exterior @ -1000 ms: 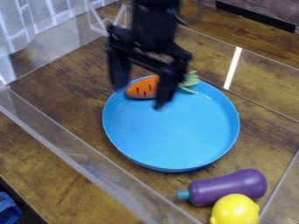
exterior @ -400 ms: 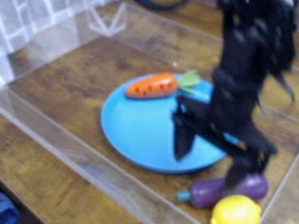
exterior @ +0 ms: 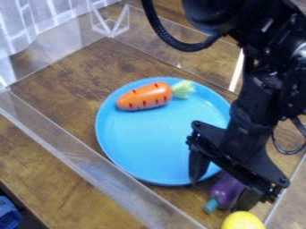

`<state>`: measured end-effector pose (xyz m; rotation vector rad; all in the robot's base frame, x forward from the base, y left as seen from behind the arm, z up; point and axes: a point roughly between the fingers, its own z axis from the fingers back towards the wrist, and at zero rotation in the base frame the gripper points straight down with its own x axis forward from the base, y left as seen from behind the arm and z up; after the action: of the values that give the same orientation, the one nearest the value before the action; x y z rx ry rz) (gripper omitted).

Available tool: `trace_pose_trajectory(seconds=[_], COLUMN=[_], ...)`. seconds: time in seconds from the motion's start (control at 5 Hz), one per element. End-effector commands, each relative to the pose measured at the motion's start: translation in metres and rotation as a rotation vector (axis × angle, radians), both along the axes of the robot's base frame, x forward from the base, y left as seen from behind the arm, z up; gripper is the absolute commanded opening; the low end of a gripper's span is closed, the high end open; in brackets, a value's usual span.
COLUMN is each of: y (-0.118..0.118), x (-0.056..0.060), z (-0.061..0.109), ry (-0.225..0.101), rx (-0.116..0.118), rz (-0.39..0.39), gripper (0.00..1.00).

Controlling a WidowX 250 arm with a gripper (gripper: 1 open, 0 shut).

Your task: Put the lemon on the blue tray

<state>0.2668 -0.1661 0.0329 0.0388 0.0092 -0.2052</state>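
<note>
The lemon (exterior: 242, 222) shows only as a yellow top at the bottom edge, on the wooden floor just outside the blue tray (exterior: 143, 134). My gripper (exterior: 227, 179) hangs open just above and left of it, its black fingers spread over the tray's near right rim with the purple eggplant showing between them. The arm covers the tray's right side.
An orange carrot (exterior: 146, 97) with a green top lies on the tray's far side. A purple eggplant (exterior: 227, 190) sits between the gripper's fingers and the lemon, mostly hidden. Clear plastic walls (exterior: 72, 148) fence the wooden surface at left and front.
The arm has swung from over the carrot at the tray's far edge down to the near right, ending above the eggplant and lemon. The gripper stays open and empty.
</note>
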Motion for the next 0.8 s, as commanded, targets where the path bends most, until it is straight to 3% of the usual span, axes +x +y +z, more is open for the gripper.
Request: trace_pose_trajectory(seconds=[0.0, 0.2, 0.6], y=[-0.0124, -0.0186, -0.017], x=[-0.0034, -0.0047, -0.0055], z=[-0.006, -0.0073, -0.0075], ry=[-0.008, -0.004, -0.004], rx=[-0.005, -0.008, -0.024], rz=[-0.031, -0.056, -0.103], gripper=[1.0, 0.0, 0.0])
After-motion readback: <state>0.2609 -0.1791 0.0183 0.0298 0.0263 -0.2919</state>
